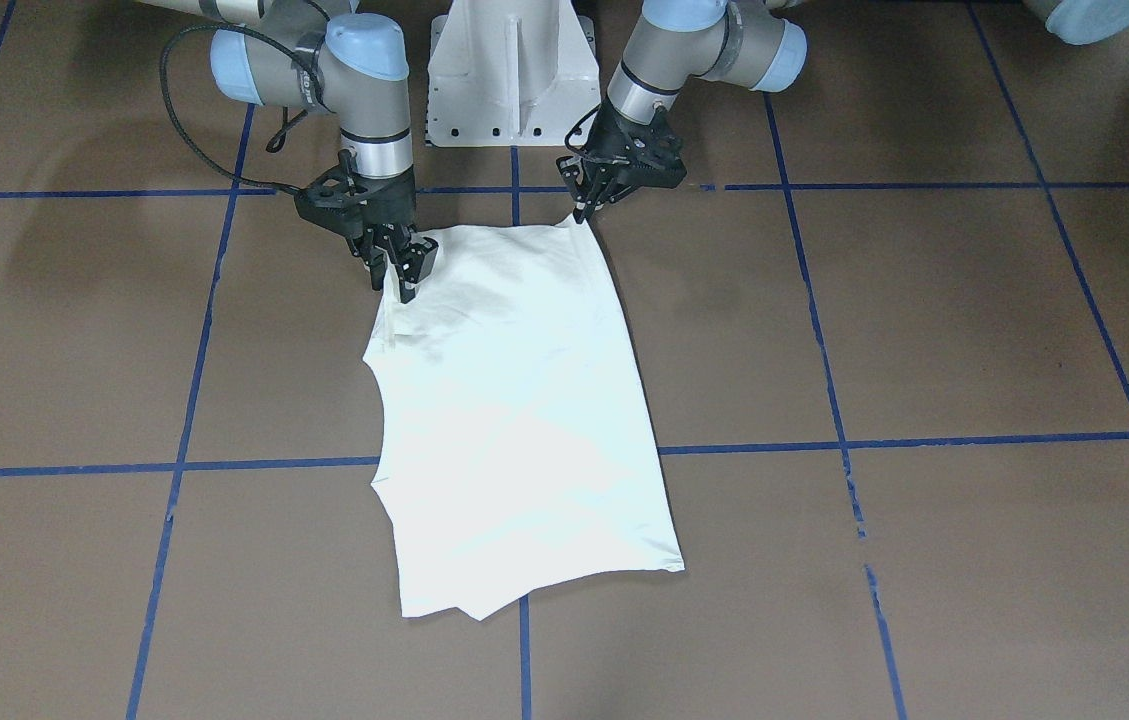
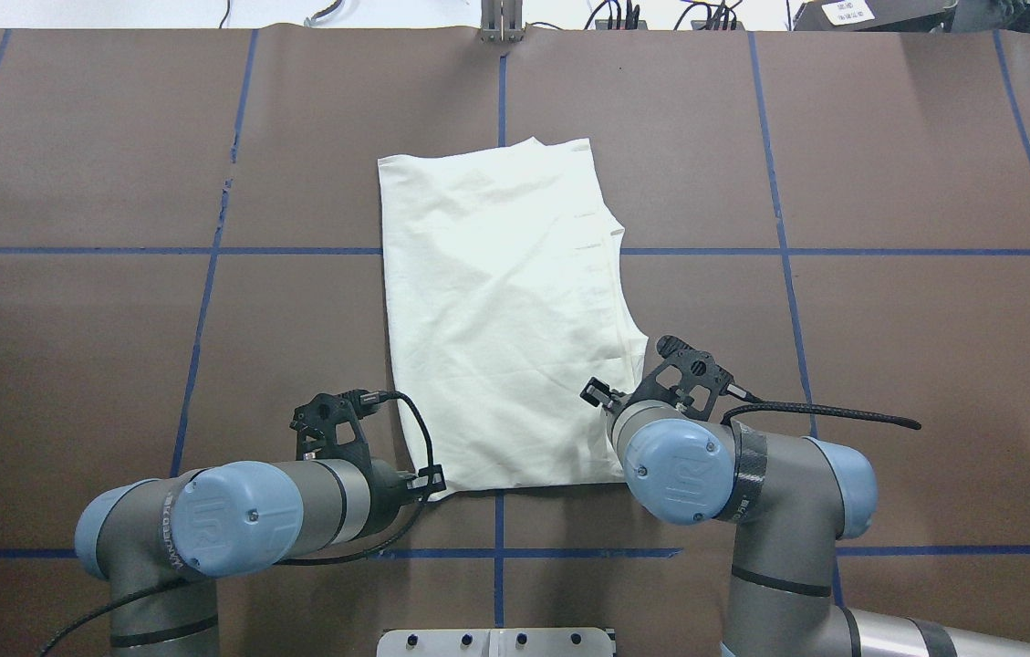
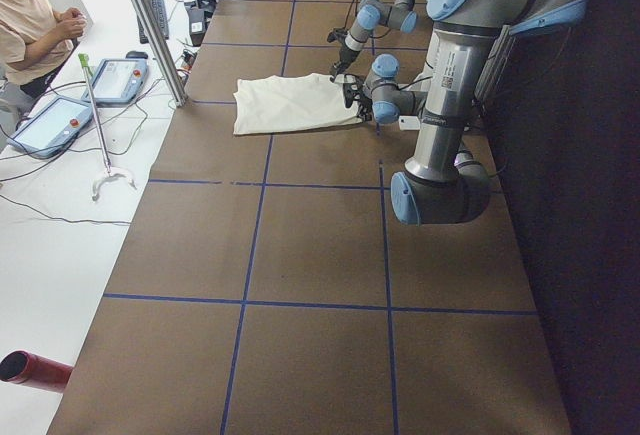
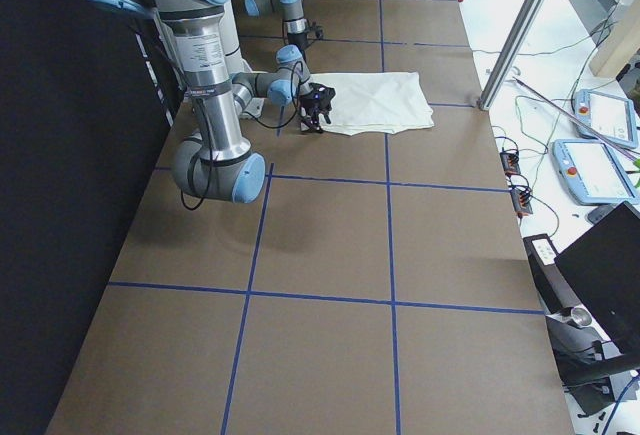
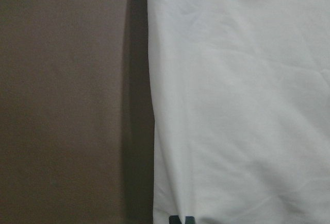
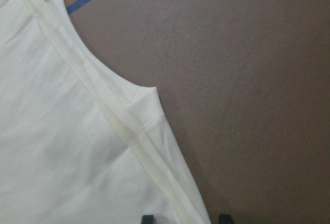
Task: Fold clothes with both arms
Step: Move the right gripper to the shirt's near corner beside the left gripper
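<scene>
Scene: Two robot arms lean over a brown table (image 1: 924, 320) marked into squares by blue tape (image 1: 974, 437).

Shirt: The cream shirt (image 1: 524, 420) lies flat at mid-table. It is folded into a long narrow panel that runs away from the robot, plain side up, with no print showing. The edge on the robot's left is straight. The edge on its right is curved and layered.

Left gripper: The left gripper (image 1: 581, 212) points down at the near corner on the robot's left. Its jaws look pressed together on that corner, which rises in a small peak to meet them. The left wrist view shows only a dark sliver of fingertips (image 5: 178, 219) at the cloth's edge.

Right gripper: The right gripper (image 1: 399, 275) sits on the curved side edge, close to the other near corner. Its jaws stand apart. In the right wrist view, one fingertip (image 6: 148, 218) is over cloth, the other is over bare table, and the stitched hem (image 6: 134, 131) runs between them.

Why placed so: With one gripper at each side of the near end, that end can probably be lifted level and carried over the far end without skewing.

Step in hand: Likely taking hold for a crosswise fold, since the right jaws have not yet closed.

Risk: The right jaws may catch only the top layer of the stacked hem.
</scene>
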`<state>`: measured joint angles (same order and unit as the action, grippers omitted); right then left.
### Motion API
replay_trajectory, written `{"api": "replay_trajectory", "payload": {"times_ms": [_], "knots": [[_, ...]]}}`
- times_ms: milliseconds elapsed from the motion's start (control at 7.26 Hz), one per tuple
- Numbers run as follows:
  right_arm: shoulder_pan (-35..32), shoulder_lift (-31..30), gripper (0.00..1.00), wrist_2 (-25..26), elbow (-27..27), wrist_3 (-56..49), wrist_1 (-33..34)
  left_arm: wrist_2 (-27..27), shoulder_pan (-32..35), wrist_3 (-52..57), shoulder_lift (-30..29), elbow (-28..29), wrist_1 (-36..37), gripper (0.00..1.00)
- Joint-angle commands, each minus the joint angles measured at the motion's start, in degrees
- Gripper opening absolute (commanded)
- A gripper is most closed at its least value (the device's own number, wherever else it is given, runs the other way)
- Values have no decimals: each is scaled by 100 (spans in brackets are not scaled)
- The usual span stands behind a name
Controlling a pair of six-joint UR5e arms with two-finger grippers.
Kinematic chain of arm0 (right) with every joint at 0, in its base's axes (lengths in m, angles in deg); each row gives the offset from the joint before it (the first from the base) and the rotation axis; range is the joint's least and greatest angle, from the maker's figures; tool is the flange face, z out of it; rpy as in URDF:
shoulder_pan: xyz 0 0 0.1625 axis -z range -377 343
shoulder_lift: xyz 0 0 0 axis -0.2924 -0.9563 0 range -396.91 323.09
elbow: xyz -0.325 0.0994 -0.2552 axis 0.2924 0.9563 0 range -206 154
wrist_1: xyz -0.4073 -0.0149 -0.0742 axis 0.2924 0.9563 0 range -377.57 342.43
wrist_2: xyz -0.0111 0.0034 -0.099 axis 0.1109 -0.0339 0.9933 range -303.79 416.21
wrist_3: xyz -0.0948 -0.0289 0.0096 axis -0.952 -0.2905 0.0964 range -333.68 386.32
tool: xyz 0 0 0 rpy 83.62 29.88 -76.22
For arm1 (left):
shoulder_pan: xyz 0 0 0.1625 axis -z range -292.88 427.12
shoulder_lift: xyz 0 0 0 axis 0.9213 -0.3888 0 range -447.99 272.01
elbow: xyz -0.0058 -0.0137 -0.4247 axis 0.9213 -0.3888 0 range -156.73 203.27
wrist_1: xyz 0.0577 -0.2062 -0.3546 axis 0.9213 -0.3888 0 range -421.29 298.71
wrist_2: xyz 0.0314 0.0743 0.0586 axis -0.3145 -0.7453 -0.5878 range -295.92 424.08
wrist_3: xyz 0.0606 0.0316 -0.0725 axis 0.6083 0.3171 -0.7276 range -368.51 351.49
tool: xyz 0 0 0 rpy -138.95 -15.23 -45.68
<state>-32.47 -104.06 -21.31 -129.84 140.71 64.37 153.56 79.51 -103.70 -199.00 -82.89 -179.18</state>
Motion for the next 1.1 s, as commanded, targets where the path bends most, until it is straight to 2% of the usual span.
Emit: {"api": "replay_trajectory", "payload": {"times_ms": [0, 138, 551, 689, 827, 965], "knots": [[0, 9, 15, 9, 22, 30, -73, -1, 0, 0, -9, -9, 3, 0], [0, 18, 0, 9, 13, 39, -73, -1, 0, 0, -9, -9, 3, 0], [-26, 9, 0, 9, -83, 240, -73, 16, 9, 43, -9, -87, 11, 0], [-61, 1, 0, -8, -345, 232, -38, 51, 26, 53, 43, -428, 90, 0], [-96, -113, 0, -26, -835, 232, 23, 52, 35, 53, 88, -918, 482, 0], [-44, -244, 0, -43, -1431, 241, 459, 60, 18, 53, 1, -1558, 1321, 0]]}}
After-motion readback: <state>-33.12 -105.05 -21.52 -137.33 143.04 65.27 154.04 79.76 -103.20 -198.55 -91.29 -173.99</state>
